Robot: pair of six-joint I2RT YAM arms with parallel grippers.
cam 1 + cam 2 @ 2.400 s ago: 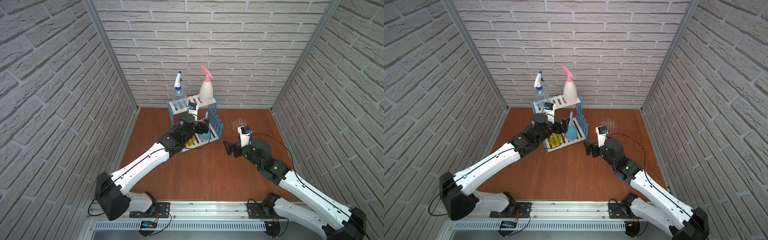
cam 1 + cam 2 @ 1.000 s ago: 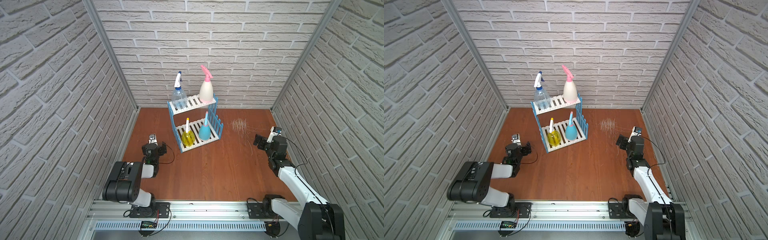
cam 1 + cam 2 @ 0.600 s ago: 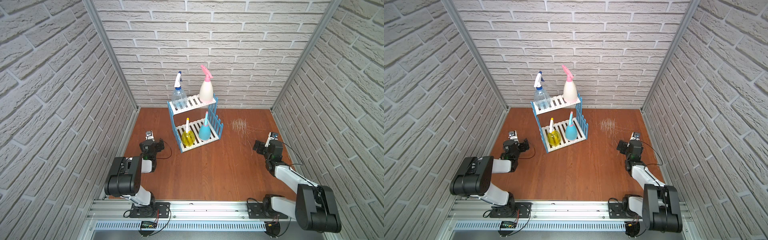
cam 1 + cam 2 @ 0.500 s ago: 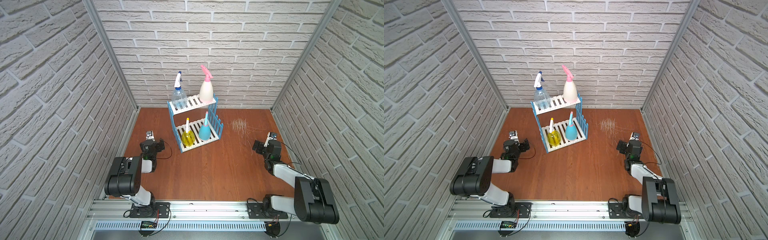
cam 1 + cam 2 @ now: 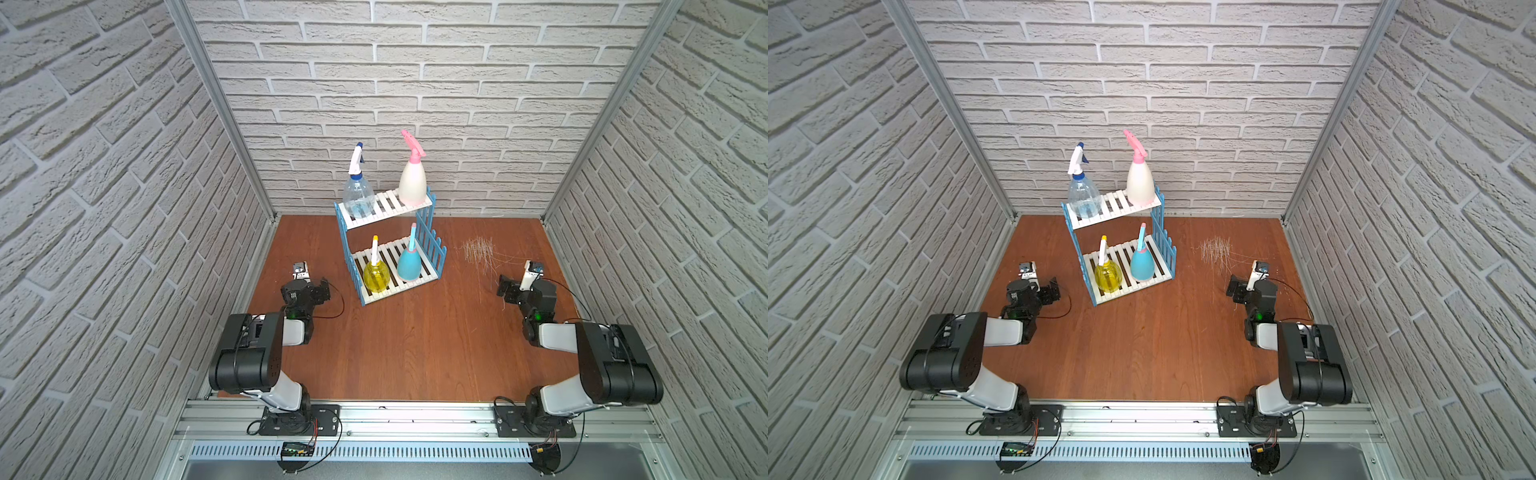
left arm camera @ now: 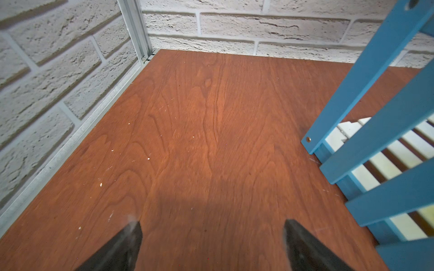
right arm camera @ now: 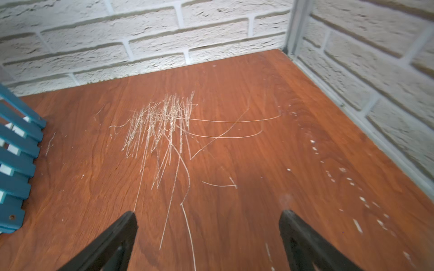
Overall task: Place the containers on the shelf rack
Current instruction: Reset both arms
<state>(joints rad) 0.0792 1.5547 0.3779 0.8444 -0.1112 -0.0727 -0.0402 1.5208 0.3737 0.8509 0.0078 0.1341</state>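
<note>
The shelf rack (image 5: 432, 249) (image 5: 1163, 241) stands at the back middle of the wooden floor. On its upper shelf stand the clear container (image 5: 358, 199) (image 5: 1084, 199) and the cream-white one with a pink trigger (image 5: 412, 183) (image 5: 1139, 183). The yellow container (image 5: 376, 274) (image 5: 1108, 276) and the teal one (image 5: 409, 264) (image 5: 1143, 264) stand on the lower shelf. My left gripper (image 5: 322, 289) (image 6: 211, 225) is open and empty, left of the rack (image 6: 375, 140). Well to the right of the rack (image 7: 18, 140), my right gripper (image 5: 505, 286) (image 7: 207, 214) is open and empty.
A patch of pale scratches (image 5: 478, 251) (image 7: 162, 124) marks the floor ahead of the right gripper. Brick walls close in the left, right and back sides. Both arms are folded low near the front metal rail (image 5: 415, 415).
The left arm has drawn back from the rack's lower shelf and folded at the near left. The right arm has pulled back to the near right. Little has moved in the last half second.
</note>
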